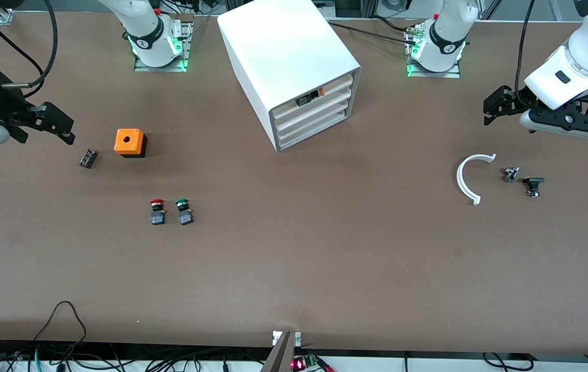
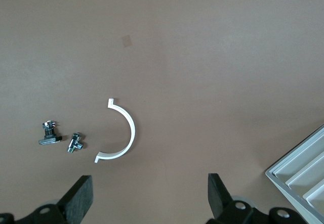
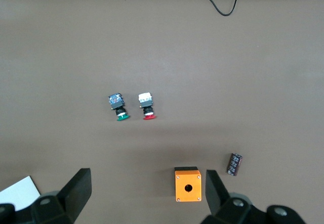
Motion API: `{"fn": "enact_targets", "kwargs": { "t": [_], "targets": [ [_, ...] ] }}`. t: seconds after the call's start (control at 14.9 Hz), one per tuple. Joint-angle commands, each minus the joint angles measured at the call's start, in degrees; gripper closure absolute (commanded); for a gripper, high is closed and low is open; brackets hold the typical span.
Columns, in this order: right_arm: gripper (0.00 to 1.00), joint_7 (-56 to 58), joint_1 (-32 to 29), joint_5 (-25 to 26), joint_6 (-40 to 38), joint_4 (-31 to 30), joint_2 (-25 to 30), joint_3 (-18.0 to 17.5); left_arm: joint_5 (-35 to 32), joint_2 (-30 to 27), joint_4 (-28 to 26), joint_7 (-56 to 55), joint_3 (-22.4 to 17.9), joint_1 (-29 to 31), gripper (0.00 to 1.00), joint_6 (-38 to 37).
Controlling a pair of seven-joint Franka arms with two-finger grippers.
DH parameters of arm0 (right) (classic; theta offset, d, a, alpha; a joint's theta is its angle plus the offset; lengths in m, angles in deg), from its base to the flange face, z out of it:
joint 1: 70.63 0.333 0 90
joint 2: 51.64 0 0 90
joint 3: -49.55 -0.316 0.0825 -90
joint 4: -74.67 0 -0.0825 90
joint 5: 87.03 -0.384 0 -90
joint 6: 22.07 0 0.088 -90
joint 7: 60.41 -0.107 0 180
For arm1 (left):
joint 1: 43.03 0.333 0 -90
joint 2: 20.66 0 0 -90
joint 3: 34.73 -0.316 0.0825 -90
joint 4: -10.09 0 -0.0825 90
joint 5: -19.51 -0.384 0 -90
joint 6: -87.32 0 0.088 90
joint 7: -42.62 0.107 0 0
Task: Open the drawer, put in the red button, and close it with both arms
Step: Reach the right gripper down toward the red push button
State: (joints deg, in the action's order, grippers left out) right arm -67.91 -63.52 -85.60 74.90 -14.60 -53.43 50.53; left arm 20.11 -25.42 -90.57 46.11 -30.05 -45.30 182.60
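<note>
Nothing of the task is showing as done yet. The cabinet [image 1: 294,72] is sitting at the far middle of the worktop [image 1: 324,258], and the drawer [image 1: 312,108], second level down, is lying flush with the levels around it, so it looks shut. The top level is showing an orange-and-black part [image 1: 313,95].

The red button [image 1: 157,212] is lying on the worktop toward the right arm's end, nearer the front camera than the orange box [image 1: 129,142], with the green button [image 1: 184,211] just beside it. A small dark cylinder [image 1: 88,157] is resting near the orange box.

The right tool [image 1: 59,124] is hanging over the worktop at its own end, near the orange box, fingers spread wide and grasping nothing; in its wrist view both buttons are lying apart from it. The left tool [image 1: 497,106] is hanging over the other end, above a white curved piece [image 1: 466,178] and two small metal fittings [image 1: 510,174] [image 1: 533,185], also released and carrying nothing. Both arms seem to be waiting.

By my reckoning everything is still ahead: pulling the drawer out, picking up the red button and not its green neighbour, dropping it in, then pushing the drawer shut with both arms.
</note>
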Motion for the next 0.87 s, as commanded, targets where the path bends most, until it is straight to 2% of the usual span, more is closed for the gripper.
{"fn": "enact_targets", "kwargs": {
  "t": [0.0, 0.27, 0.4, 0.67, 0.8],
  "targets": [
    [0.00, -0.39, -0.60, -1.59, -0.20, 0.85, -0.50, -0.10, -1.30, 0.54, 1.43, -0.67, 0.07, -0.45, 0.00, -1.14],
    [0.00, 0.21, -0.43, -1.25, -1.43, 2.07, -1.11, -0.19, -1.39, 0.54, 1.43, -0.76, 0.15, -0.63, 0.00, -1.23],
    [0.00, -0.40, -0.08, -0.90, -1.52, 0.33, -2.25, -0.28, -1.30, 0.54, 1.43, -0.67, 0.15, -0.54, 0.00, -1.23],
    [0.00, 0.20, -0.08, -1.08, 0.15, -1.09, -9.17, -0.37, -1.30, 0.54, 1.43, -0.76, 0.15, -0.54, 0.00, -1.32],
    [0.00, 0.56, 0.01, -1.25, 4.35, -2.40, -12.17, -0.63, -1.21, 0.54, 1.51, -0.76, -0.20, -0.54, 0.00, -1.67]
  ]
}}
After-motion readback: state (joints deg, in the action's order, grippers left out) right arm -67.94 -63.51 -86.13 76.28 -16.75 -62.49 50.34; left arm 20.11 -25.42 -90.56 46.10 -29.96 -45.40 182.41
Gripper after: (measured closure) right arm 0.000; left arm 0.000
